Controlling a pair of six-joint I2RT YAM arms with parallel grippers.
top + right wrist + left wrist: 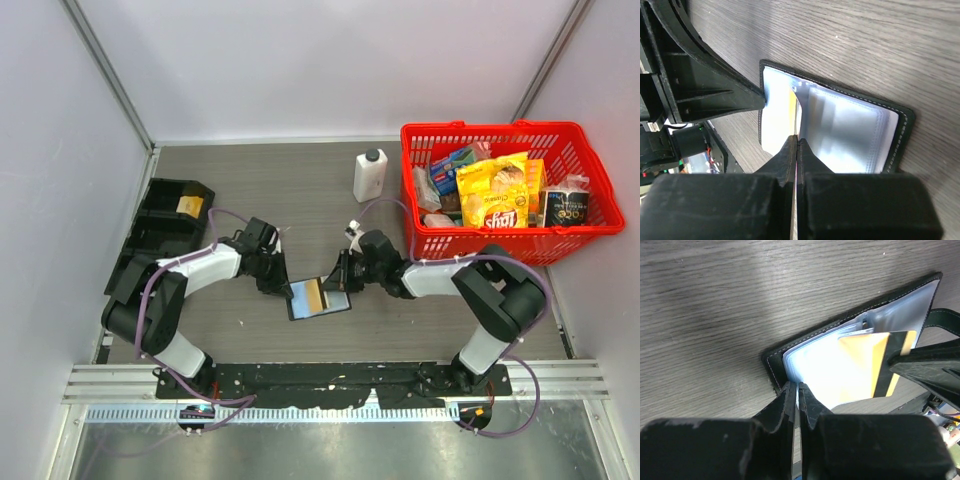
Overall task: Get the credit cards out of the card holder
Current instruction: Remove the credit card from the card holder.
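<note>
Pulling is the step: your right gripper (796, 139) is pressed tight on the striped end of the yellow card (860, 365), partly out of the card holder (905, 127), which lies open at the table's near middle. Your left gripper (796, 386) pinches the holder's edge. Next, draw straight out while that side anchors. Other sleeves' contents unclear. The red basket (470, 243), far right, holds snack packets.

Left gripper (794, 388) and right gripper (796, 141) face each other low, tips close — both pinched tight.
</note>
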